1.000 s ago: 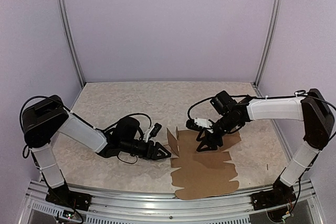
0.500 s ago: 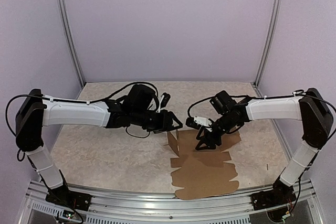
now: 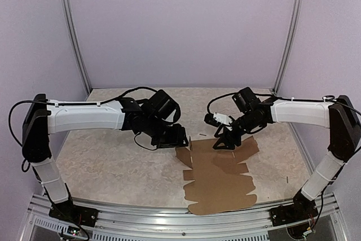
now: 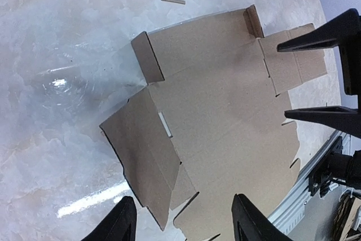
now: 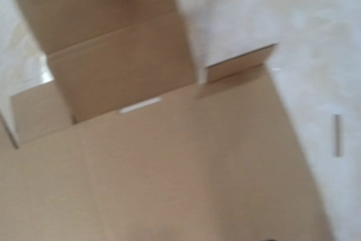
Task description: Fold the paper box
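Two claws, apart and empty: left claw (image 4: pixel 183 210) by the far-left corner, right claw (image 3: pixel 224 142) over the far edge of the paper box (image 3: pixel 217 179), mostly flat on the desk (image 3: pixel 113 162). Best to lift flaps (image 4: pixel 148 56) squarely along creases.

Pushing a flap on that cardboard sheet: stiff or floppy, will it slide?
Probably light: the paper box lies thin and nearly flat. Likely hinges at creases; one side flap stands up. May slide on the glossy table unless pinned.
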You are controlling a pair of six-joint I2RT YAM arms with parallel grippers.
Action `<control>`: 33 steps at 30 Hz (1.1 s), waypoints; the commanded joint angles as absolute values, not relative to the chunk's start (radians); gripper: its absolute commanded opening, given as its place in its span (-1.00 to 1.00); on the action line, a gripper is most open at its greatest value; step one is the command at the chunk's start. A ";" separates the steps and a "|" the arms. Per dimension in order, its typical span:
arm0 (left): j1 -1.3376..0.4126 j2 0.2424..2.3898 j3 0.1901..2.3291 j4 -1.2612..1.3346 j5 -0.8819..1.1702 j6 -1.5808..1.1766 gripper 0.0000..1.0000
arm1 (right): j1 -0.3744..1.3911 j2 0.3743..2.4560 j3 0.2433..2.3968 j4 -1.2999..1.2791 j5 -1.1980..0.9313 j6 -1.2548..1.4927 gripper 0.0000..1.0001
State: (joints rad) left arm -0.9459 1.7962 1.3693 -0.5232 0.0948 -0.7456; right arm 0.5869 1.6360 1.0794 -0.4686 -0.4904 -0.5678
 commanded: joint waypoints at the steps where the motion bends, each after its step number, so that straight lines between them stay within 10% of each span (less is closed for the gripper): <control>1: -0.952 1.741 1.340 -0.588 0.019 -0.795 0.15 | 0.570 1.611 1.098 -0.467 -0.500 -0.571 0.21; 12: -0.926 1.826 1.327 -0.491 0.079 -0.795 0.08 | 0.520 1.546 1.088 -0.517 -0.516 -0.578 0.23; 33: -0.787 1.852 1.229 -0.190 0.360 -0.755 -1.00 | 0.316 1.337 1.021 -0.651 -0.602 -0.486 0.28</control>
